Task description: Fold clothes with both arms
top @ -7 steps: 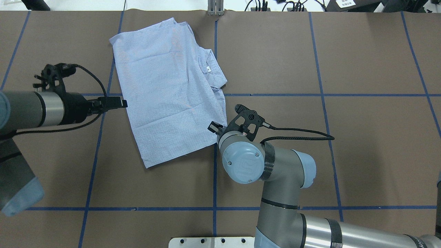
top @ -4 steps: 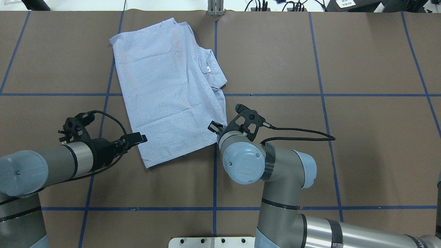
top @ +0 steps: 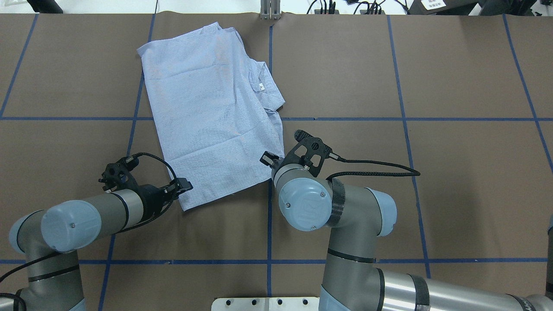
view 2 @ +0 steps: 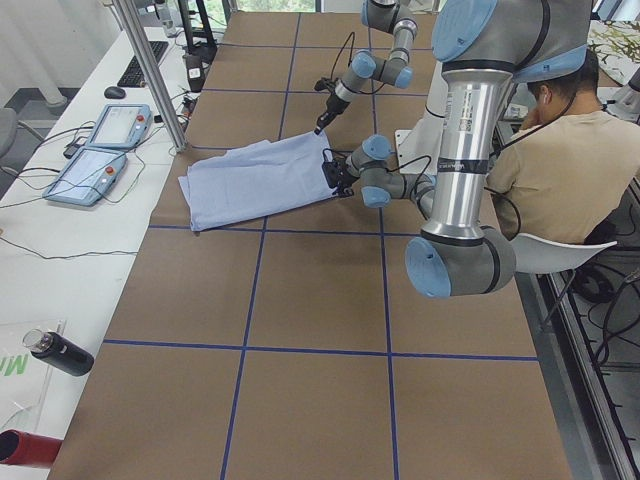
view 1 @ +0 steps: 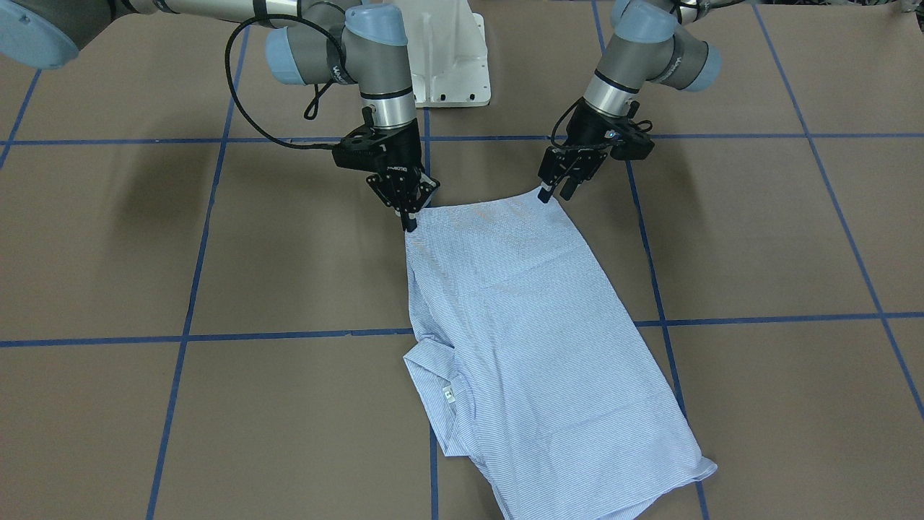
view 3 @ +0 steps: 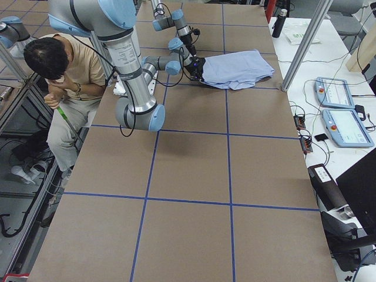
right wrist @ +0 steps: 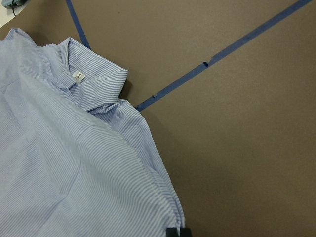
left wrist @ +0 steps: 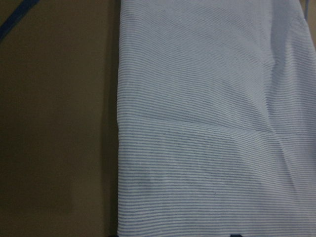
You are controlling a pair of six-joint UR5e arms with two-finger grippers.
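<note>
Folded shirt (view 1: 534,347) on taped table (view 1: 758,238).
We recorded right claw (view 1: 409,220) pinched on one hem corner, left claw (view 1: 553,195) apart at the other.

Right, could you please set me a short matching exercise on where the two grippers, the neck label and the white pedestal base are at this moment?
Things:
1. left gripper
2. right gripper
3. neck label
4. pedestal base

Places or states:
A. jaws together at a hem corner of the shirt
B. inside the collar
C. jaws apart at the other hem corner
D. on the table, behind both grippers

Pairs: 1-C, 2-A, 3-B, 4-D
</note>
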